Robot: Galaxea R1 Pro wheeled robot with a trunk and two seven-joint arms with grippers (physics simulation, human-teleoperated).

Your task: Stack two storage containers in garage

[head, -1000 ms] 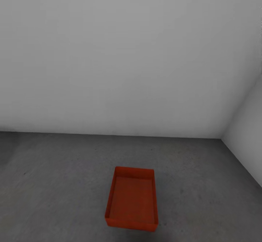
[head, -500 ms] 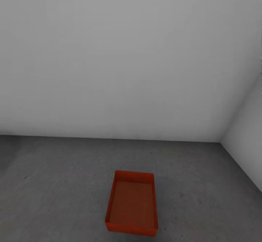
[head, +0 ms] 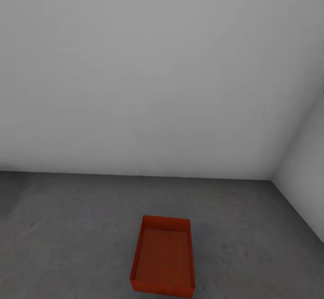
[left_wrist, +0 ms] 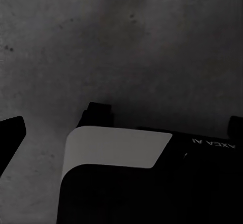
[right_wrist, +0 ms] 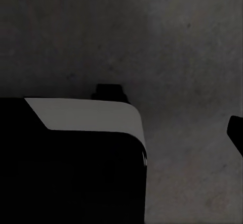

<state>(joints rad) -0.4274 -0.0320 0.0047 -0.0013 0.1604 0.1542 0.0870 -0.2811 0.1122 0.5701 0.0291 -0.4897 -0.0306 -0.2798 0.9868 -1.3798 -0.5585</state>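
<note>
Compared with the earlier head frames, the whole scene sits lower in the picture: the line where wall meets floor and the bin both appear further down, a shift of the camera and not of the objects.

Head view: one orange-red open-top bin (head: 163, 257) stands upright on the dark grey concrete floor (head: 67, 227) of the garage, near the lower edge of the picture and slightly right of centre. It stands well apart from the plain white back wall (head: 148, 74), and a second white wall (head: 306, 168) meets that one in a corner at the right.

Left wrist view: speckled grey floor (left_wrist: 152, 42) lies beneath a dark robot body with a light panel (left_wrist: 116, 148). Whether the left end effector is released or clenched cannot be told.

Right wrist view: the same kind of grey floor (right_wrist: 167, 37) lies beyond a dark body with a light panel (right_wrist: 86, 115). The state of the right end effector cannot be told either.
</note>
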